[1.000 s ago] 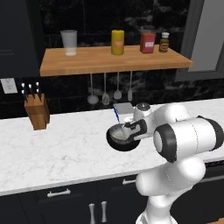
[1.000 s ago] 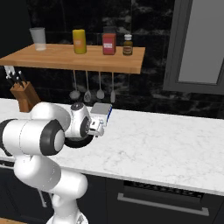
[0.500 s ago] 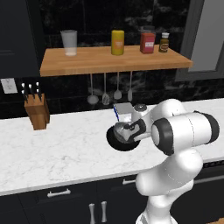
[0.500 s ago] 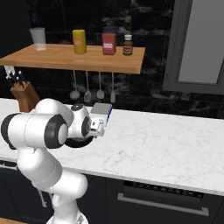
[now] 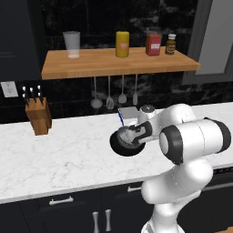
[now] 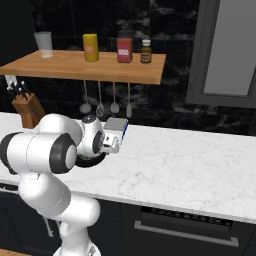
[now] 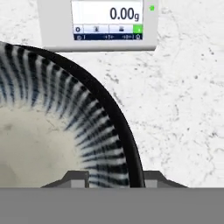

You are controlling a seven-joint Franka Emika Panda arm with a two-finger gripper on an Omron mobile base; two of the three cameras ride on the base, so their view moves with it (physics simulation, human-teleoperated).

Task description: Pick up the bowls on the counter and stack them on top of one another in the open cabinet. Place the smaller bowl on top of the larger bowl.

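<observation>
The larger bowl is round and glossy black and sits on the white marble counter. In the hand view its black rim curves down between my two fingertips, above a striped inner wall and a pale bottom. My gripper reaches down over the bowl's right edge, one finger inside the wall and one outside. I cannot make out whether the fingers press on the wall. A sliver of the bowl peeks out beside the arm. The smaller bowl is out of view. The open cabinet hangs above.
A small scale stands just behind the bowl. On the shelf are a glass tumbler, a yellow canister, a red box and a brown bottle. A knife block stands left. Utensils hang below.
The hand has come down onto the black bowl's edge and the jaws have narrowed around its wall. The bowl has shifted slightly.
</observation>
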